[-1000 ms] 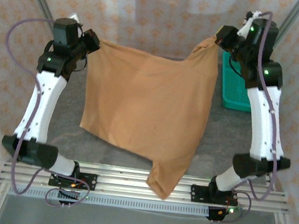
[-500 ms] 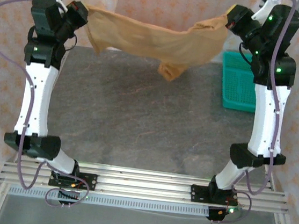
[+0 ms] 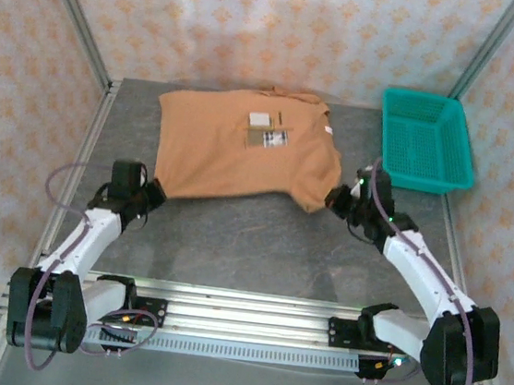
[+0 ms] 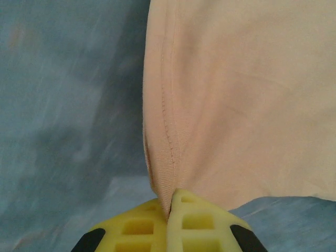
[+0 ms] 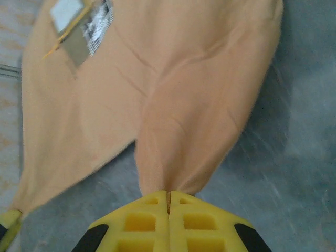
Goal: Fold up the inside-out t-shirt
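Top view: the shirt is being spread on the far half of the table, its near edge still held up, with its label facing up. The left gripper is pinching the near-left hem corner, jaws closed on the cloth. The right gripper is clamping the near-right corner likewise, where the cloth is bunching slightly. A basket is standing far right, just beside the shirt. Judging by this, the spreading is largely done; no fold is showing, so all the folding is remaining.
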Available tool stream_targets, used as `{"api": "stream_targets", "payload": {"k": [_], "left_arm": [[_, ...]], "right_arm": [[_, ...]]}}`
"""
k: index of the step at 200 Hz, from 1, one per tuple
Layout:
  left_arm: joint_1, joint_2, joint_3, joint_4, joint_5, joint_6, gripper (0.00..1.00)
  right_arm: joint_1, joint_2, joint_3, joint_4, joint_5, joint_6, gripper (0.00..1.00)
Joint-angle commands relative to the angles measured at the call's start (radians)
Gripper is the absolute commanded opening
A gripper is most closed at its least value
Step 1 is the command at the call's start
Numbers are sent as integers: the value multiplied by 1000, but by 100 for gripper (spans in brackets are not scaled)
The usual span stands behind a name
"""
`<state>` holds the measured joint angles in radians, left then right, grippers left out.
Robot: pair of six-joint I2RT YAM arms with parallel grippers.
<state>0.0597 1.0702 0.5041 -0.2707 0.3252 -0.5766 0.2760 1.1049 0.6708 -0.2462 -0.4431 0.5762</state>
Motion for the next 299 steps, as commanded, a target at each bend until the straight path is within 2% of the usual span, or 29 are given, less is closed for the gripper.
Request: {"api": "stream_targets", "payload": {"k": [1,28,80,155,192,212,226,231,246,262,270,277,299], "left_arm": [[5,-23,-65,90,-28,-42,0],[3,-13,-82,35,-23,-52,0],[3,-63,-29,-128,-58,-17,0],[0,-187,-55,-263,-72,-104,0],[-11,-323,-52,-418,-212,-209,0],[-11,-439,-59,-491,-288,-273,0],[-11,-530,-75,-519,-304,-309,0],[-12,-562,-83,-523,-306,-318,5],[-12,-636,-99,-540,-314,-346,29],[-12,-674,-110,-539,-304,-355,30],[-12,-680,-109,-539,-307,-357,34],[-11,-679,-101,-539,-312,-354,37],[-12,-644,-38,-529,-329,-314,38]], "right_arm": [[19,-7,-103,186,-17,96,0],[46,-24,-184,190,-22,122,0],[51,-213,-195,29,12,106,0],[54,-291,-281,2,-54,169,1],[63,-385,-339,-59,-76,218,2],[63,-457,-372,-121,-72,239,2],[64,-515,-390,-155,-69,258,6],[64,-533,-398,-164,-71,266,6],[65,-577,-423,-176,-86,291,8],[65,-614,-439,-192,-106,304,10],[66,-631,-442,-205,-118,305,15],[65,-646,-441,-226,-126,303,26],[66,-711,-414,-315,-125,275,36]]}}
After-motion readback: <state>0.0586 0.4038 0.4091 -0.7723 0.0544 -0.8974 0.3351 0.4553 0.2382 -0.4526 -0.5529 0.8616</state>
